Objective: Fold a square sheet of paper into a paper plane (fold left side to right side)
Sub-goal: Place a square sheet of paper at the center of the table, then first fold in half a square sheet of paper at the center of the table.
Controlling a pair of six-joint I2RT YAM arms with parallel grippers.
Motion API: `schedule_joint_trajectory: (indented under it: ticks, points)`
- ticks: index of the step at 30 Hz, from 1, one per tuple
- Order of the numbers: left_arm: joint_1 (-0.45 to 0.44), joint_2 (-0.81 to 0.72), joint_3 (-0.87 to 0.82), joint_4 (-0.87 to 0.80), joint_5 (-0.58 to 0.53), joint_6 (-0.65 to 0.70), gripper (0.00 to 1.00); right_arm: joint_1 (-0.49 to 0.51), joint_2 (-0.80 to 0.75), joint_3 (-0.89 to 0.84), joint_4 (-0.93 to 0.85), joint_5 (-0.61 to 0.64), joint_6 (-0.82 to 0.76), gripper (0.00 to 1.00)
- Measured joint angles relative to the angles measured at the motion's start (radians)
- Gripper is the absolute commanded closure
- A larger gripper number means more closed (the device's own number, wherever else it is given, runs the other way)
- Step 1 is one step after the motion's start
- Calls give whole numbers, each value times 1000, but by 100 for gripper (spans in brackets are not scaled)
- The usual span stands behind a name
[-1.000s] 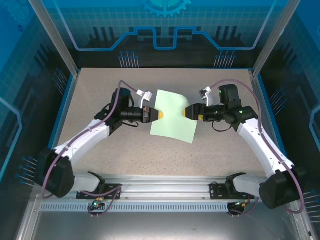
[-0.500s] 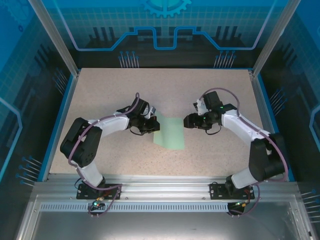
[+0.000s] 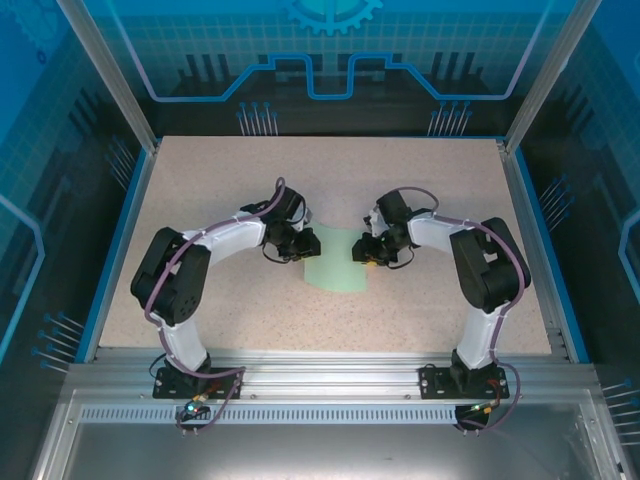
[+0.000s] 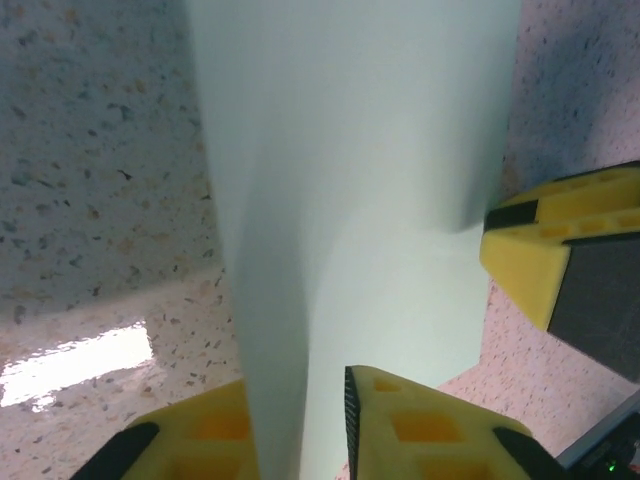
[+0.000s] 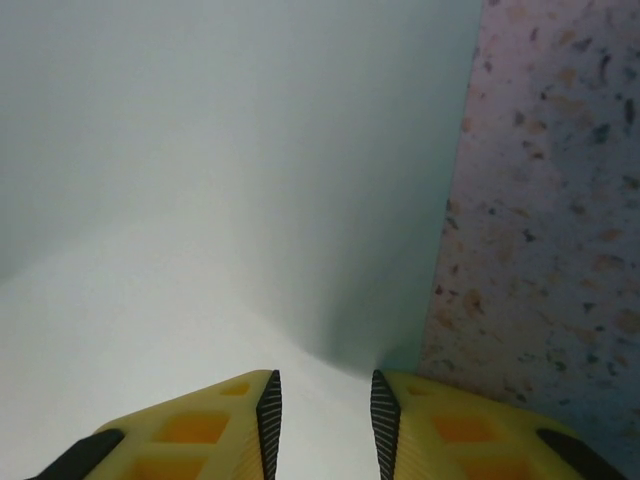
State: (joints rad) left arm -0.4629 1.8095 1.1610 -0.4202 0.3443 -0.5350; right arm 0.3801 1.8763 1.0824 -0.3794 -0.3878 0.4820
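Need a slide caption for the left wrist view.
Pale mint-green paper sheet lies between yellow fingers of the left gripper over speckled table.

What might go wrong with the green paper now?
The square sheet of paper seems to arch up instead of lying flat, so the crease may land crooked. The left gripper and right gripper straddle its edges with jaws slightly apart, so it might slip out or spring open.

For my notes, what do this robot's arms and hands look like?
Both the left arm and right arm have white shells with black joints, and a purple cable loops along each. The left hand and right hand are black with yellow fingers that have dark ribbed inner faces.
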Motion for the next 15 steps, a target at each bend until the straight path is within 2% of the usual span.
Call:
schedule_joint_trajectory:
  ticks: [4,7,15]
  points:
    - [-9,1,10,7,18,-9,49,6,1,0,0,21,0,69]
    - [-11,1,11,36,46,-29,38,6,0,-9,12,24,1,69]
    - [-31,2,11,167,142,-97,26,6,-10,-30,46,18,13,68]
